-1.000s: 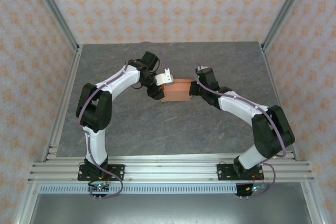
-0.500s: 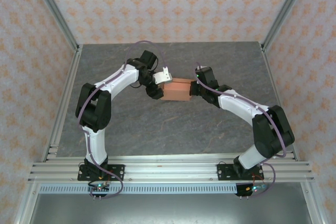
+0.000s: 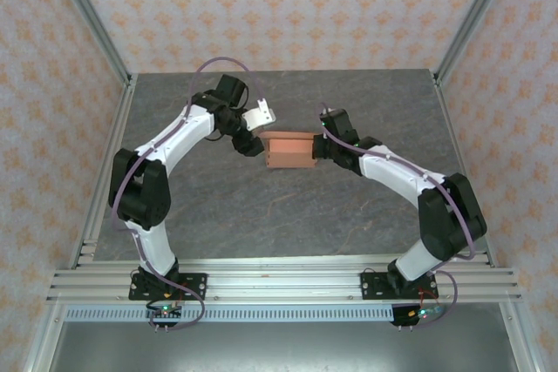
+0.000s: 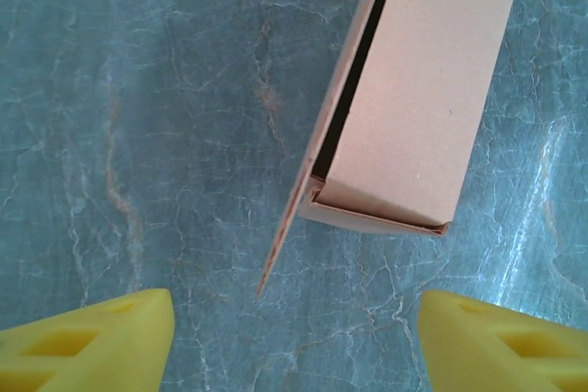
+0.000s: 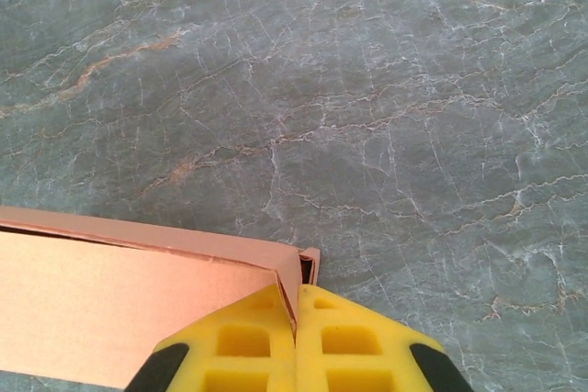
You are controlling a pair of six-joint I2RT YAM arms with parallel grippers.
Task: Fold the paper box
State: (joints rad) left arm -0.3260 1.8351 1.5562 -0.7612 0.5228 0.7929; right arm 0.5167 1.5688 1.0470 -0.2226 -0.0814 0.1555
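Above the grey table (image 3: pixel 218 206), your paper box (image 3: pixel 290 151) is held up near the middle between the two arms, already mostly a shallow rectangle. Your right gripper (image 5: pixel 296 332) is pinched tight on the thin wall at the box's right end. Your left gripper (image 4: pixel 294 341) hangs just off the left end, jaws wide and empty. You seem to be at closing the sides, since one long flap (image 4: pixel 292 218) stands loose. Next, press that flap in with the left fingers without pulling the box from the pinch.
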